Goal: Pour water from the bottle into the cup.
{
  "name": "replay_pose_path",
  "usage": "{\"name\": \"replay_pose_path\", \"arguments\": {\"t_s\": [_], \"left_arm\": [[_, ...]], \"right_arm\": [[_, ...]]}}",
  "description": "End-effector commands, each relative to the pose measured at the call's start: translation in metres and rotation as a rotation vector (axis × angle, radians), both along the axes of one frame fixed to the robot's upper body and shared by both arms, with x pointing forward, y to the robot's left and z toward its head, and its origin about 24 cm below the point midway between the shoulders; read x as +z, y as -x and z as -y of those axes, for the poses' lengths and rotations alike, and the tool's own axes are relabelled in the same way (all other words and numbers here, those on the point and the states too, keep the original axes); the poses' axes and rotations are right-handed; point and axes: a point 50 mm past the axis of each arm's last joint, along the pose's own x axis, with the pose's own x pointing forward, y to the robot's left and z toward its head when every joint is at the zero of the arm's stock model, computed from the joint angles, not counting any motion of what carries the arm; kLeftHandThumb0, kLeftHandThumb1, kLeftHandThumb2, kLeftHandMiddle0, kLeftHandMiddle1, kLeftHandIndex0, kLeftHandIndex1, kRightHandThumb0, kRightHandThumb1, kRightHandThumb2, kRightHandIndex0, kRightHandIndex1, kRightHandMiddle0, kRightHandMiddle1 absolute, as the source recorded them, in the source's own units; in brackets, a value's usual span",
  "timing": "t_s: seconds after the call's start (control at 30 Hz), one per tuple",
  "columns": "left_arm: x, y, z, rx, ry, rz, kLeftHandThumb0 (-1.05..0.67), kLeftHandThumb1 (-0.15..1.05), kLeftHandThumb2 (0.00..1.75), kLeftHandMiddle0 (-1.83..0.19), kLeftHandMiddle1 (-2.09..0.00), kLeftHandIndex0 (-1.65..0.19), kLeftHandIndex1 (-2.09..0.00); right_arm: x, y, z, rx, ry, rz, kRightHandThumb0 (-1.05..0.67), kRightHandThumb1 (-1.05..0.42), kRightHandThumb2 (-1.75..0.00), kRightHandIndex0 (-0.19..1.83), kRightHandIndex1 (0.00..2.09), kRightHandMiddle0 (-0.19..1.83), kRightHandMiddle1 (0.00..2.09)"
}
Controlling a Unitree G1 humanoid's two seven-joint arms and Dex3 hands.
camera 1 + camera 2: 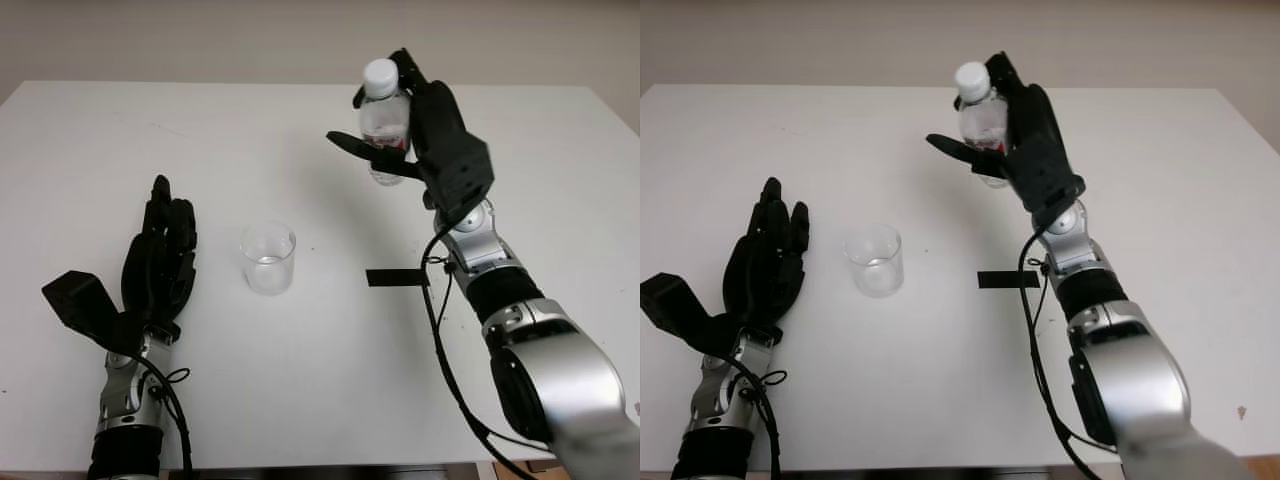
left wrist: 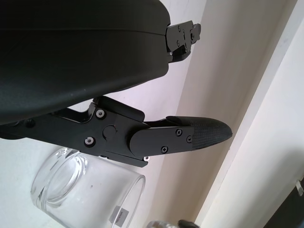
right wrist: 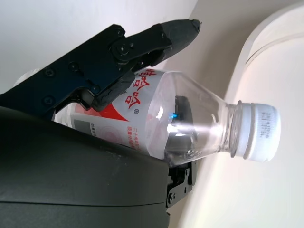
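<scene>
A clear plastic bottle (image 1: 385,128) with a white cap and a red label is upright and lifted above the table at the back centre. My right hand (image 1: 420,125) is shut on it, fingers wrapped around its body; the cap (image 3: 259,132) is on. A clear glass cup (image 1: 268,257) stands on the white table (image 1: 300,380) in the middle, with a little water at its bottom. It is to the left of and nearer than the bottle. My left hand (image 1: 160,255) is open at the left, beside the cup (image 2: 85,194) and apart from it.
A small black strip (image 1: 397,277) lies on the table right of the cup, just left of my right forearm. The table's far edge meets a pale wall.
</scene>
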Motion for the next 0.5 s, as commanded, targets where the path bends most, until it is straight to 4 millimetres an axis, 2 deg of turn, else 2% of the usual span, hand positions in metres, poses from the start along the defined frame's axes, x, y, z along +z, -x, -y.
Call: {"name": "replay_pose_path", "arguments": {"t_s": [0.0,0.17,0.27,0.37,0.47], "left_arm": [[-0.006,0.005,-0.001,-0.001,0.004,-0.022,-0.68,1.05,0.44,0.18,-0.05,0.19,-0.04],[-0.006,0.007,-0.002,-0.003,0.002,-0.026,-0.67,1.05,0.45,0.19,-0.05,0.19,-0.04],[-0.006,0.008,-0.002,-0.003,-0.007,-0.032,-0.68,1.05,0.45,0.19,-0.05,0.19,-0.04],[-0.006,0.009,-0.002,0.004,-0.013,-0.038,-0.68,1.05,0.44,0.17,-0.06,0.17,-0.06],[-0.006,0.009,-0.002,0.002,-0.016,-0.038,-0.68,1.05,0.45,0.16,-0.06,0.16,-0.06]], "right_arm": [[0.010,0.009,0.006,0.029,-0.056,-0.029,-0.34,-1.05,-0.40,1.34,2.09,0.96,2.09],[0.010,0.028,0.013,0.053,-0.108,-0.167,-0.32,-1.05,-0.41,1.44,2.09,1.00,2.09],[0.007,0.039,0.014,0.071,-0.158,-0.230,-0.31,-1.05,-0.43,1.50,2.09,0.95,2.09],[0.000,0.047,0.014,0.091,-0.178,-0.257,-0.32,-1.05,-0.43,1.61,2.09,1.10,2.09],[-0.009,0.051,0.014,0.076,-0.200,-0.286,-0.34,-1.05,-0.38,1.60,2.09,1.20,2.09]]}}
